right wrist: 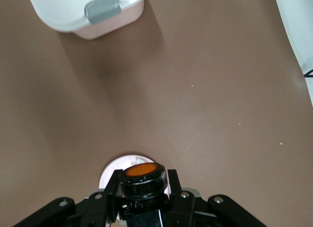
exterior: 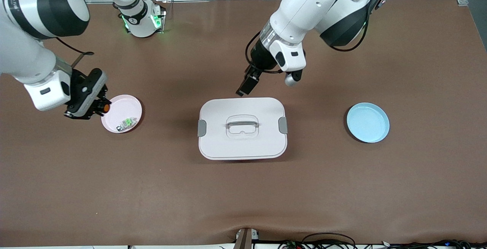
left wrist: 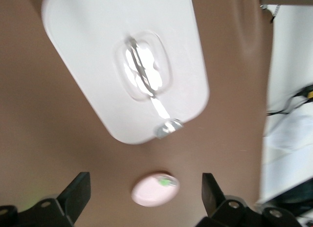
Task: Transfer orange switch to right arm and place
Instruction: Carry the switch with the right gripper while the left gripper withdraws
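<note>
My right gripper (exterior: pixel 99 106) is shut on the orange switch (exterior: pixel 106 107), a small black round part with an orange face. It holds the switch high in the air, at the right arm's end of the table. In the right wrist view the switch (right wrist: pixel 141 171) sits between the fingers of the right gripper (right wrist: pixel 142 182), with the pink plate (right wrist: pixel 108 172) under it. My left gripper (exterior: pixel 245 85) is open and empty over the table, just past the white box's edge. Its fingers (left wrist: pixel 76 193) stand wide apart.
A white lidded box (exterior: pixel 242 127) with a grey handle stands mid-table; it also shows in the left wrist view (left wrist: pixel 98 51). A green-and-clear small part (exterior: pixel 127 122) lies in the pink plate. A blue plate (exterior: pixel 368 122) lies toward the left arm's end.
</note>
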